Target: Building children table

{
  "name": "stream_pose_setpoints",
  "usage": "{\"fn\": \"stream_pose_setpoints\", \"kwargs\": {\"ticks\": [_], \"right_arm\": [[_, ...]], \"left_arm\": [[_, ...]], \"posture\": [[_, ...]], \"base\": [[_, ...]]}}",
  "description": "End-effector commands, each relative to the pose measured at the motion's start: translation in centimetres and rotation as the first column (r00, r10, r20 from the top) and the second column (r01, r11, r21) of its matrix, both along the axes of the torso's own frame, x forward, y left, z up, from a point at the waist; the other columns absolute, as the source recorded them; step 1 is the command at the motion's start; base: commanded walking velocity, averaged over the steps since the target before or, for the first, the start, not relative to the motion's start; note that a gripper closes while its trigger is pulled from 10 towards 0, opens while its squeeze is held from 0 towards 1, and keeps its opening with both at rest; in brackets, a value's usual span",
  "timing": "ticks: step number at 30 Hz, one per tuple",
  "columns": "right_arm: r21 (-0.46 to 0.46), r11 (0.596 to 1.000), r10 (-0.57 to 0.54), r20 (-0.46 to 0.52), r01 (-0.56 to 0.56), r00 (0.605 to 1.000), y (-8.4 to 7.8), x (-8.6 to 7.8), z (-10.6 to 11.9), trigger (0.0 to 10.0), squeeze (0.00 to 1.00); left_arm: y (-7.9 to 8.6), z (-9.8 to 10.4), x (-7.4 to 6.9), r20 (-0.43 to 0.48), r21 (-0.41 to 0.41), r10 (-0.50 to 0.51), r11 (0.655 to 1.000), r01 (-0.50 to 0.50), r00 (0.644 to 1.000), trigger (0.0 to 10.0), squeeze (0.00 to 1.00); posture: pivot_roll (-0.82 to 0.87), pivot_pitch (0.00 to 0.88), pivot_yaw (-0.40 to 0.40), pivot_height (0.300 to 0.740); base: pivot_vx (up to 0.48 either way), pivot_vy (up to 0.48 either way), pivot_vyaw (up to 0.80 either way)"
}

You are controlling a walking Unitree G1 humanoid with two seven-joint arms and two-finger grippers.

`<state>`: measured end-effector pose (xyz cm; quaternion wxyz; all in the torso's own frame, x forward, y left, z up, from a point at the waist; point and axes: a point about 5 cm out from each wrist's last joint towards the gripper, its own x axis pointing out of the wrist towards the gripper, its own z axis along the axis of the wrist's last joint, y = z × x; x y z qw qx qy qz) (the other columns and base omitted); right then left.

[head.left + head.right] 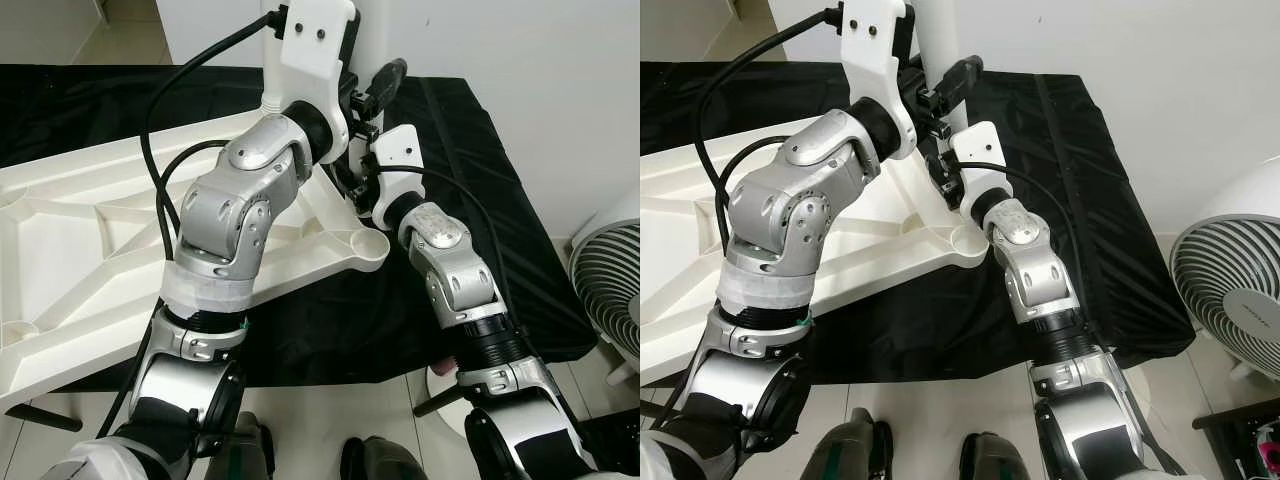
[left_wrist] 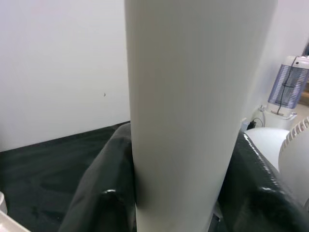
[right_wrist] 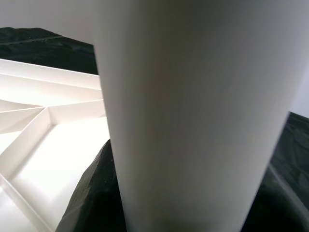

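A white plastic tabletop (image 1: 80,230) lies underside up on a black cloth, its ribs and a round corner socket (image 1: 366,246) showing. A white round table leg (image 1: 938,40) stands upright just beyond that corner. My left gripper (image 2: 178,208) is shut on the leg (image 2: 193,96), one black finger (image 2: 99,193) on each side. Lower down, my right gripper (image 3: 188,212) is shut on the same leg (image 3: 193,96), with the ribbed tabletop (image 3: 43,145) beside it. The leg's lower end is hidden behind my right wrist (image 1: 395,165).
The black cloth (image 1: 470,200) covers the table up to the white wall. A white fan (image 1: 1230,290) stands on the floor at the right, beside a small appliance (image 2: 292,82). The table's near edge is close to my feet (image 1: 985,455).
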<state>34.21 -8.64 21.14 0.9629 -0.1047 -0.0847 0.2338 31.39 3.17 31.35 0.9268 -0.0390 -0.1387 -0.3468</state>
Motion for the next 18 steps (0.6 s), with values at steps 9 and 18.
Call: {"fn": "stream_pose_setpoints", "kwargs": {"ticks": [9, 18], "right_arm": [[0.090, 0.995, -0.038, -0.057, 0.043, 0.998, -0.30, 0.21, -0.35, 10.0, 0.00], [0.181, 0.977, -0.101, -0.084, 0.115, 0.991, -1.14, 0.50, -0.32, 10.0, 0.00]], "left_arm": [[0.25, 0.37, -0.09, 0.015, -0.056, -0.007, 0.998, 0.008, 1.000, 10.0, 1.00], [0.92, 0.56, 0.01, 0.012, -0.101, 0.028, 0.995, -0.026, 1.000, 10.0, 0.00]], "posture": [[0.02, 0.033, -0.024, 0.740], [0.02, 0.038, -0.025, 0.740]], "base": [[0.000, 0.000, 0.00], [0.000, 0.000, 0.00]]}}
